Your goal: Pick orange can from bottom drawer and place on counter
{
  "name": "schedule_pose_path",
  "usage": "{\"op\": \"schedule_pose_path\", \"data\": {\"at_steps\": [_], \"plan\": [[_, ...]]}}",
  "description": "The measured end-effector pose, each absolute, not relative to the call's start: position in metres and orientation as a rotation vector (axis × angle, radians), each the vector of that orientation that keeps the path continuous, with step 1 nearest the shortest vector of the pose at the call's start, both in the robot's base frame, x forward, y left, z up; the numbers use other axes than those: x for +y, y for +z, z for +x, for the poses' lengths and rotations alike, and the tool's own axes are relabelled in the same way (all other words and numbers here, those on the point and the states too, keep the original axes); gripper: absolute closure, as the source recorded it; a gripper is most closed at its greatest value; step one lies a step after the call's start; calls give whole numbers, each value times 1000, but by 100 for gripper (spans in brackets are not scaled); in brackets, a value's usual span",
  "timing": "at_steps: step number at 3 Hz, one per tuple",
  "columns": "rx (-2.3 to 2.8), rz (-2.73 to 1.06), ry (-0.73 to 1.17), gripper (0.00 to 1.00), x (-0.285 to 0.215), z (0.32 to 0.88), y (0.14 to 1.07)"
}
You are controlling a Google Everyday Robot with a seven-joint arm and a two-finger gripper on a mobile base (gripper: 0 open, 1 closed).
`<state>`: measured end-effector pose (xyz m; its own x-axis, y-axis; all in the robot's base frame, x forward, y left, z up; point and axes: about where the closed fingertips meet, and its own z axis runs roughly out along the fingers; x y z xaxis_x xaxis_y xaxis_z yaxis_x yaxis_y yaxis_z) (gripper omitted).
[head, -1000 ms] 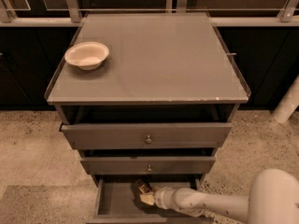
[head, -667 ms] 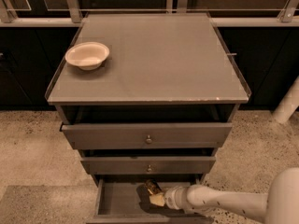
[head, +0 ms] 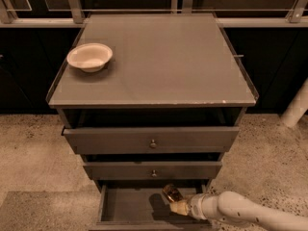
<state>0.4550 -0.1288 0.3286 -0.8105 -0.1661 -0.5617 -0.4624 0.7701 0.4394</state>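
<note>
The orange can [head: 171, 192] is a small shiny gold-orange can, tilted, at the right side of the open bottom drawer [head: 127, 207]. My gripper [head: 175, 203] reaches in from the lower right on a white arm and is shut on the can's lower end, holding it well above the drawer floor. The counter [head: 163, 66] is the wide grey cabinet top above the three drawers.
A cream bowl [head: 89, 57] sits at the counter's back left. The two knobbed drawers [head: 152, 141] above are pulled out a little and overhang the bottom drawer. A white pipe [head: 294, 110] stands at the right. Speckled floor surrounds the cabinet.
The gripper and the can have moved to the right and well up inside the bottom drawer, and the arm has drawn back toward the lower right.
</note>
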Motion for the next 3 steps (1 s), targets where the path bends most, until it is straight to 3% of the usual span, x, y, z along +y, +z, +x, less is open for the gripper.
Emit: {"op": "schedule_pose_path", "data": {"at_steps": [3], "plan": [[2339, -498, 815, 100, -146, 452, 404]]}}
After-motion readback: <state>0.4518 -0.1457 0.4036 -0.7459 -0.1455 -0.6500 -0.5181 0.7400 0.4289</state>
